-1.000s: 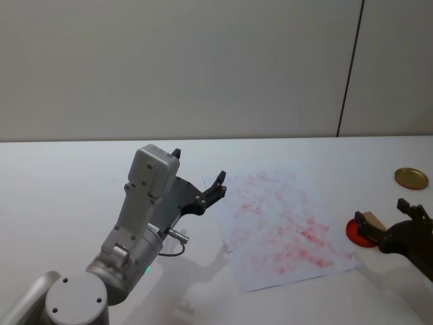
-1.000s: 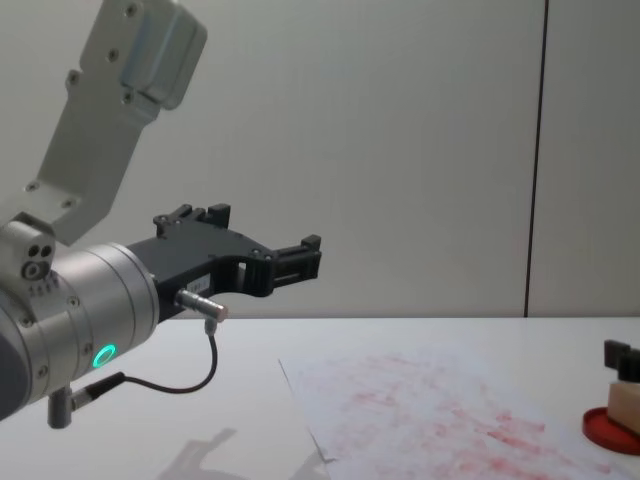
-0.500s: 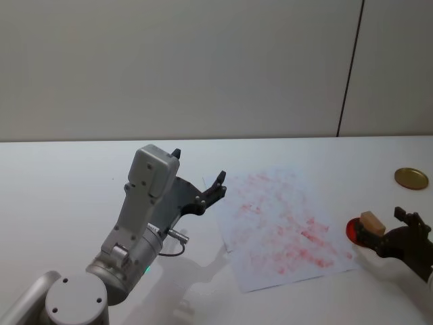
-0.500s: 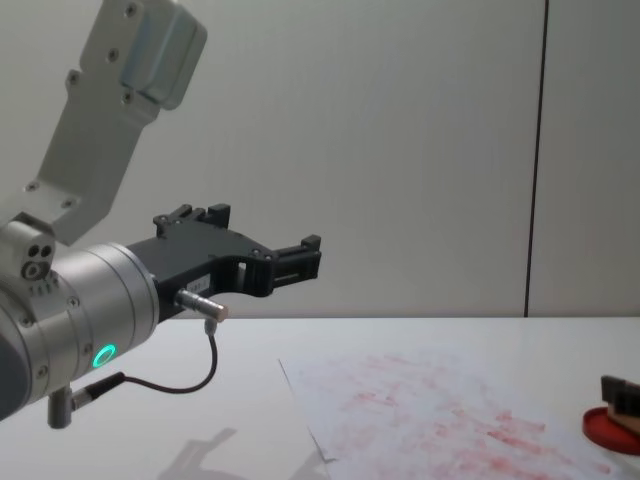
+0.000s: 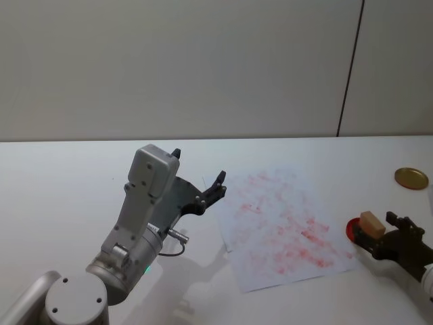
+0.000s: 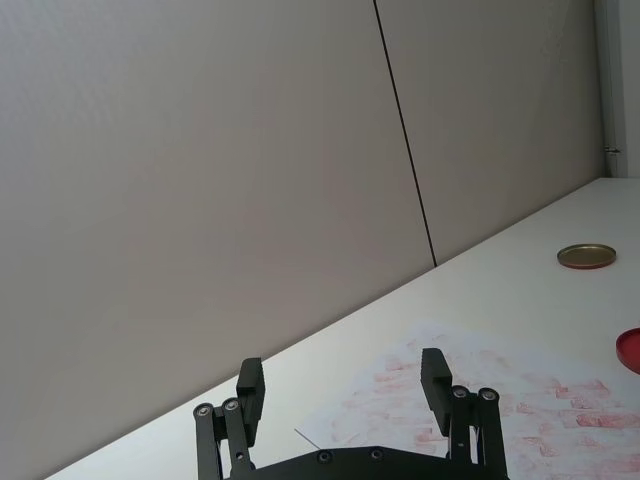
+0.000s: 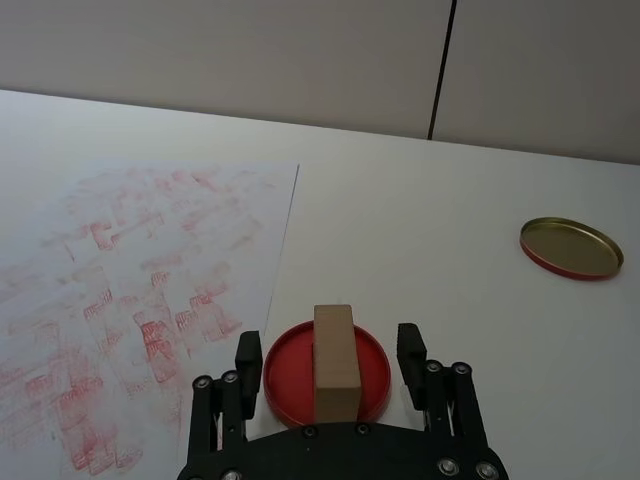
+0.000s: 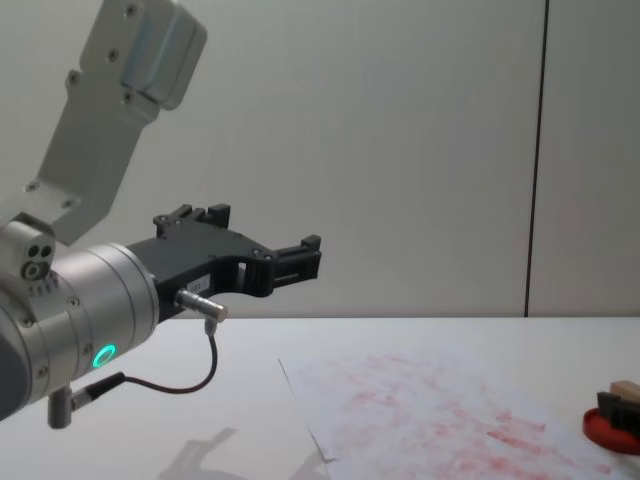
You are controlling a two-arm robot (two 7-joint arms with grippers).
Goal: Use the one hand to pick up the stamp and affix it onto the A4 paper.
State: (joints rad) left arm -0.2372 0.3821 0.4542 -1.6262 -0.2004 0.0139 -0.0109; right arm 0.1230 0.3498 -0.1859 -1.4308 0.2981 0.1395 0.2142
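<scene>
With the stamp (image 7: 334, 360) standing on the red ink pad (image 7: 285, 372) beside the A4 paper (image 7: 130, 270), between the open, untouching jaws of the right gripper (image 7: 330, 348), an uneven close could tip it or drag the pad, while the left gripper (image 6: 345, 378) idles open, well apart from the pad.

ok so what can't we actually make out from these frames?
Right wrist view: underside of the stamp, hidden against the ink pad it rests on.
Right wrist view: the pad's near rim, covered by the open right gripper.
Chest view: stamp and pad cut off by the right edge.
Head view: marks on the A4 paper, too blotchy to read.
Left wrist view: base of the open, raised left gripper, cut off by the lower edge.
</scene>
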